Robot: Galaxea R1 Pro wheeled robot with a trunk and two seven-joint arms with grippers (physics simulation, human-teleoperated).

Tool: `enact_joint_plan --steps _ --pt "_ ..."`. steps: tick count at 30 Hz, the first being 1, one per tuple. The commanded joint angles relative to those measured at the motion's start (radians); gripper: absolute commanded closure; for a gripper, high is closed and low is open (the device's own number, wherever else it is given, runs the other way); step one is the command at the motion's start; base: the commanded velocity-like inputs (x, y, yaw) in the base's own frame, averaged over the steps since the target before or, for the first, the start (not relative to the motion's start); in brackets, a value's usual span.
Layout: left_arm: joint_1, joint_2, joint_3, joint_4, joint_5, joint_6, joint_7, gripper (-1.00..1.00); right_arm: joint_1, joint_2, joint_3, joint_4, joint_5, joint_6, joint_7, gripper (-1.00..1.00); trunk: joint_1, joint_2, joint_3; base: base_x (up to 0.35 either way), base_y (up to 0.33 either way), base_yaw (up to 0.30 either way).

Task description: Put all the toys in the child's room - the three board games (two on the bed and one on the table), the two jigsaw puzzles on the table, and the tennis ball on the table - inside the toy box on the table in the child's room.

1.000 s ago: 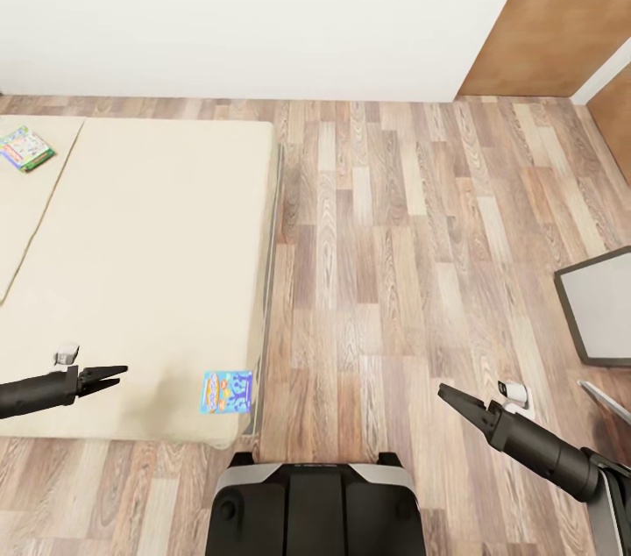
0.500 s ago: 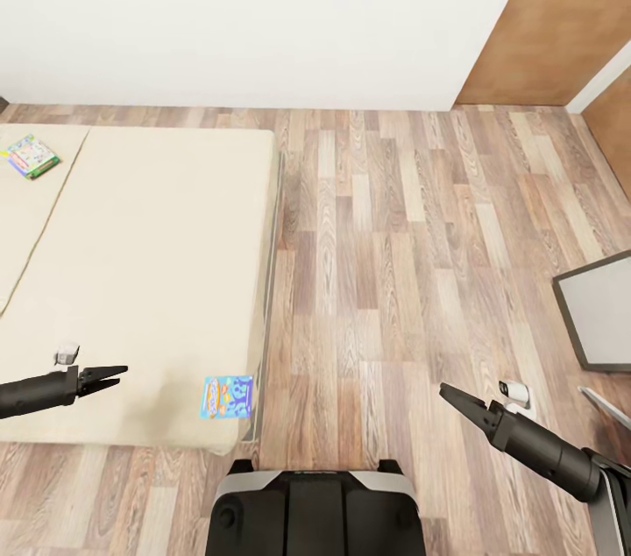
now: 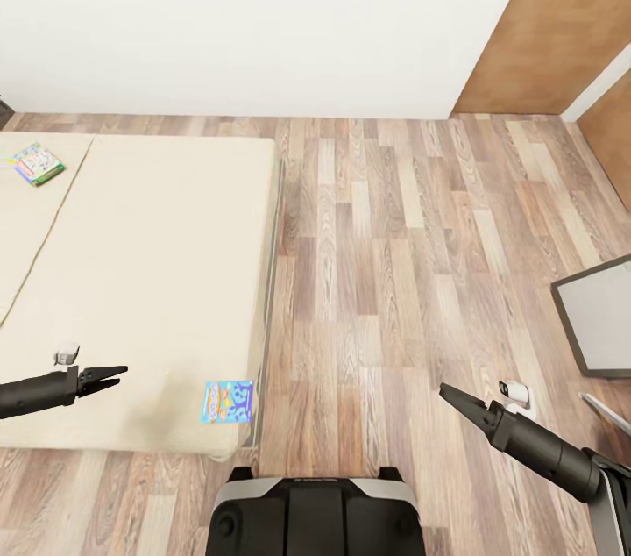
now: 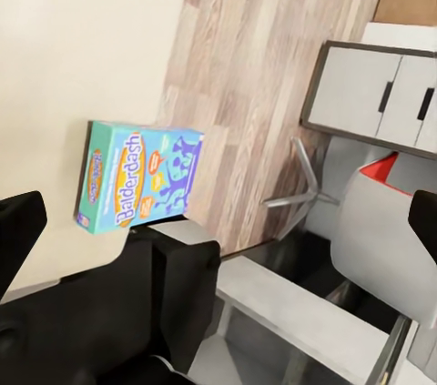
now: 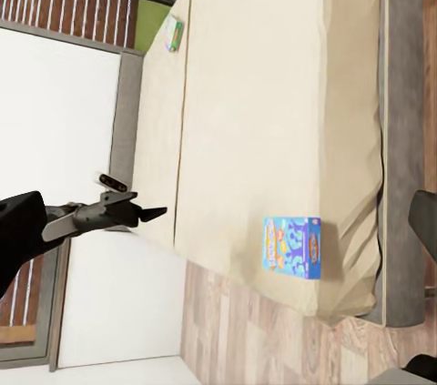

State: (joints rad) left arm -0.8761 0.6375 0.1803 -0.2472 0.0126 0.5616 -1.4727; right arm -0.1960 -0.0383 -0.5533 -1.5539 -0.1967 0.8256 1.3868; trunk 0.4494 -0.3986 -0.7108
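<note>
— Left pincer first: how does it stand?

— It hovers over the near part of the bed, above the cream mattress pad, with its two dark fingers slightly parted and nothing between them. From the right wrist view the same pincer shows as a slim dark arm ending in a narrow fork, again with nothing in it.

— And the right pincer?

— It hangs over the wood-plank floor, well apart from the bed. Its fingers are spread apart, open. It carries nothing.

— Where are the board games?

— The blue game box lies flat on the bed's near corner, just beside the edge next to the floor and to the right of the left pincer. The left wrist view shows it close up, teal and blue with purple figures and the word "Balderdash". The pale green game box lies far back on the other mattress pad, near the wall.

— Anything of the desk?

— A corner of the pale grey surface with its dark frame shows at the right edge of the head view, beyond the right pincer. The left wrist view shows white drawers with dark handles.
</note>
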Motion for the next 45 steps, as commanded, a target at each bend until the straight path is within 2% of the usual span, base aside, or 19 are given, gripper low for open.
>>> enact_joint_plan --steps 1,45 --pt "-0.001 0.0 0.0 0.0 0.001 0.011 -0.003 -1.0 0.0 0.0 0.0 0.0 -0.002 0.009 0.001 -1.0 0.001 -0.001 0.001 0.0 0.0 0.0" --pt "-0.001 -0.001 0.003 -0.001 0.001 0.02 -0.005 -1.0 0.0 0.001 -0.001 -0.002 0.002 0.007 0.001 -1.0 0.001 -0.001 0.073 0.0 0.0 0.0"
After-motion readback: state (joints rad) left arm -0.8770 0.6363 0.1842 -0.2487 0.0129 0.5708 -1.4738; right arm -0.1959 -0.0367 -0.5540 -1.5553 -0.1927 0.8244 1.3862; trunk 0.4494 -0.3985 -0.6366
